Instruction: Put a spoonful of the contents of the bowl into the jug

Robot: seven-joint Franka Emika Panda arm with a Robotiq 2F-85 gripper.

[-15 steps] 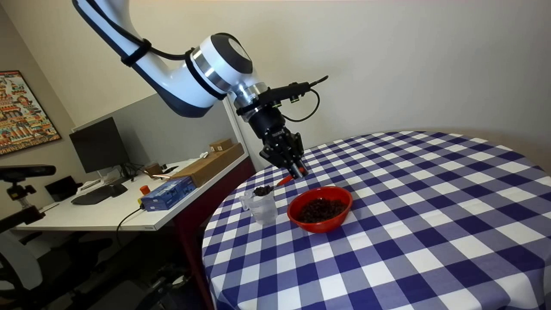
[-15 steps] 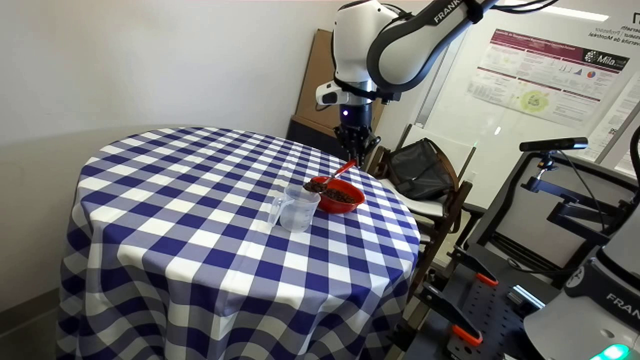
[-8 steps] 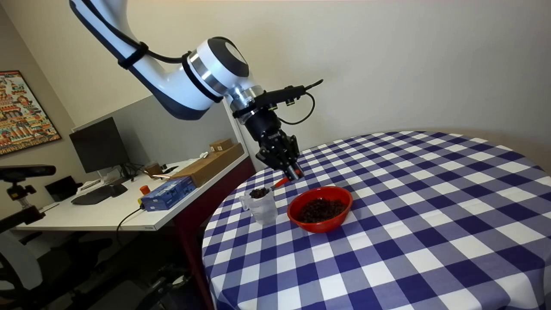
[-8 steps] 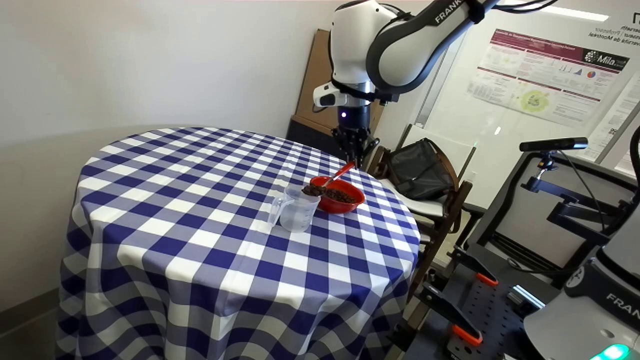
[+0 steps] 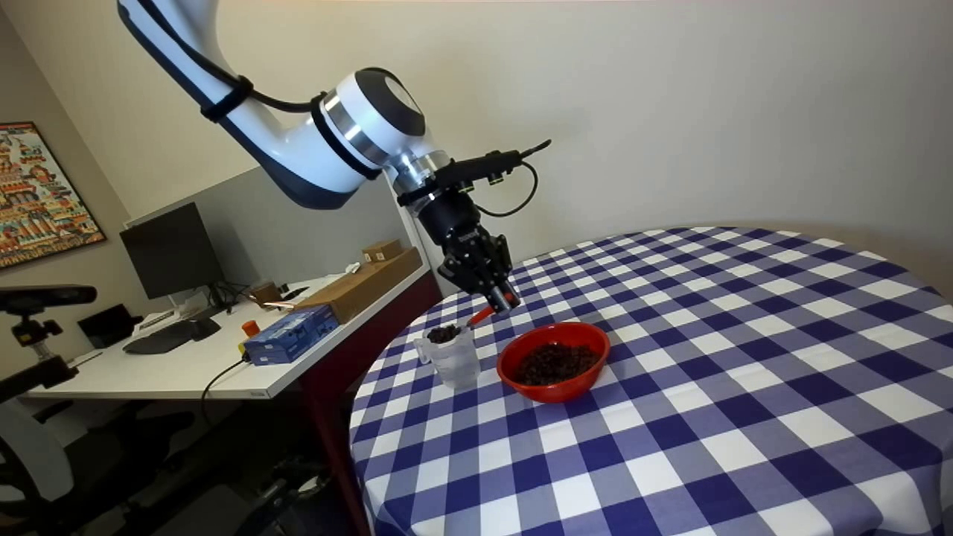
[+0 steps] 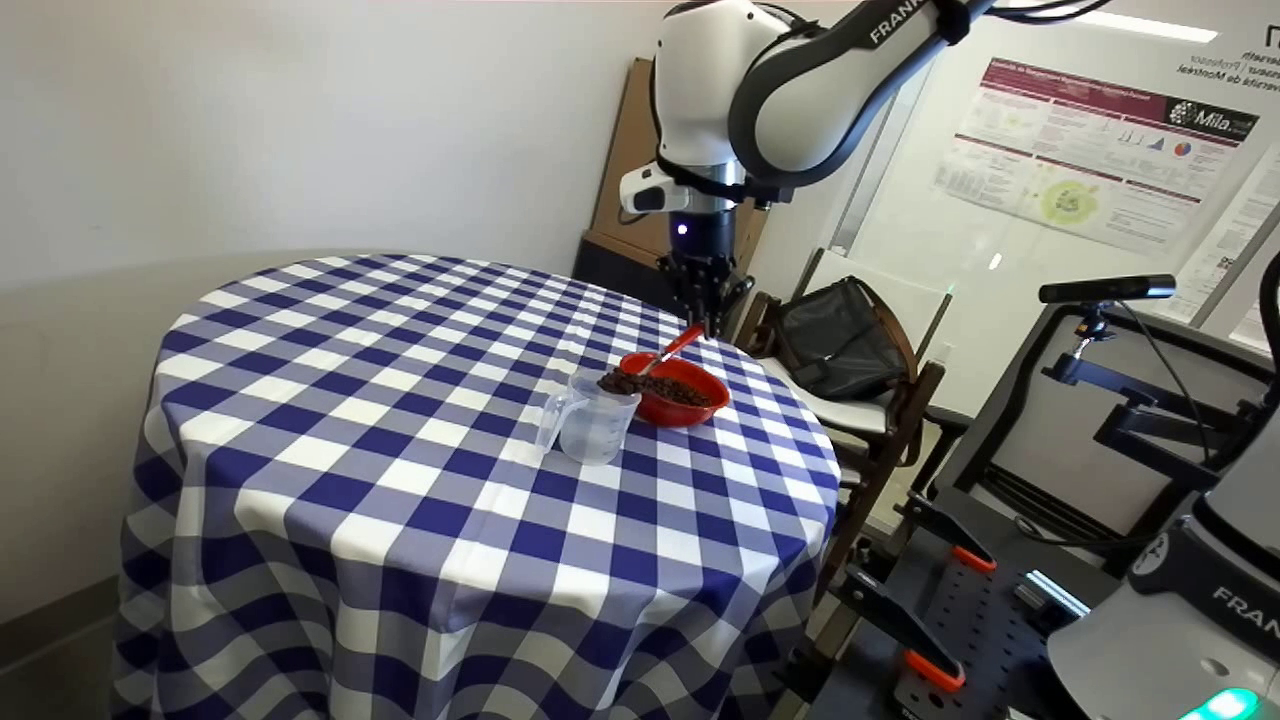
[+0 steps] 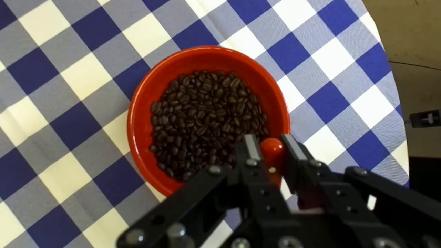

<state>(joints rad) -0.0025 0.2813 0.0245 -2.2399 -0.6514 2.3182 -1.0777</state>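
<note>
The red bowl (image 5: 558, 393) holds dark beans and shows in both exterior views (image 6: 665, 412) and in the wrist view (image 7: 137, 131). The clear jug (image 5: 456, 365) with a handle stands beside it, also in an exterior view (image 6: 592, 430); it is out of the wrist view. My gripper (image 5: 510, 298) is shut on the red handle of the spoon (image 5: 482, 315); the handle end shows between the fingers (image 7: 272, 146) in the wrist view. The spoon slants down, and its heaped beans (image 6: 622, 382) are at the jug's mouth. I cannot tell whether the spoon touches the rim.
A blue and white checked cloth (image 5: 730, 387) covers the round table. A white desk (image 5: 223, 372) with a blue box (image 5: 290, 335) and a monitor stands beside it. A chair with a black bag (image 6: 840, 335) stands behind the table in an exterior view.
My gripper and the loaded spoon have moved a little toward the jug, bringing the beans further over the jug's mouth. The bowl and jug have not moved.
</note>
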